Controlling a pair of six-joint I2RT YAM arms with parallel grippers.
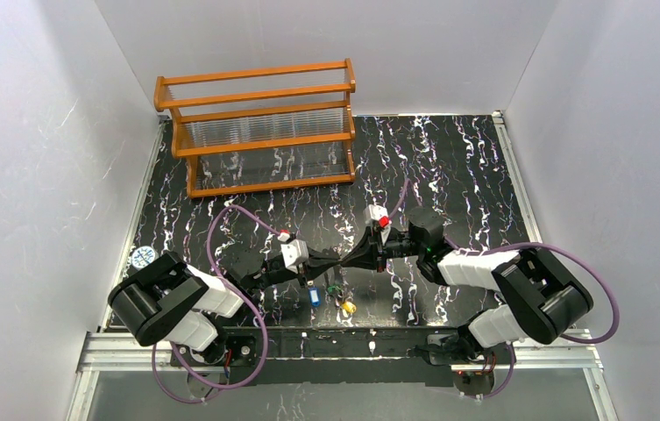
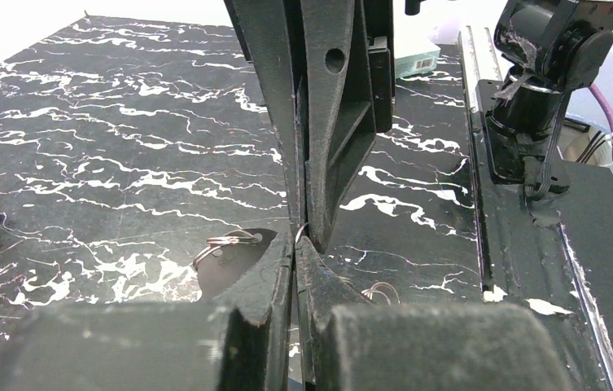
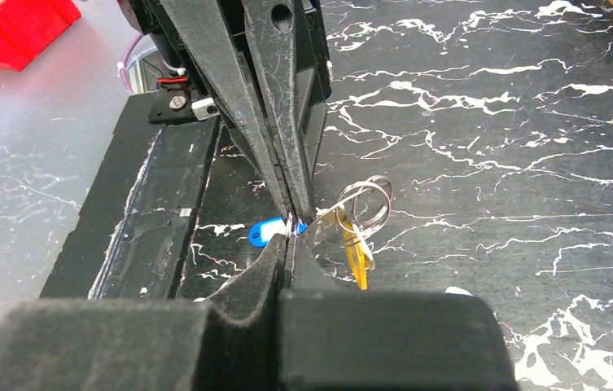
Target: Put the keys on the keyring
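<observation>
On the table (image 3: pixel 531 122) below left pincer (image 3: pixel 295 213) and right pincer (image 3: pixel 288 244), both closed: blue-tagged key (image 3: pixel 266 235); hanging from the ring at their tips: yellow key (image 3: pixel 358 265).

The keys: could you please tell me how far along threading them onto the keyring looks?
Done: nothing I can confirm. The blue key, green key and yellow key are near the tool tips. In hand: left tool and right tool, both shut, meet tip to tip. Left: apparently threading every key.

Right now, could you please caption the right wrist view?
Left gripper and right gripper meet tip to tip, jaws closed, beside blue key on marbled table and yellow key hanging from the ring.
</observation>
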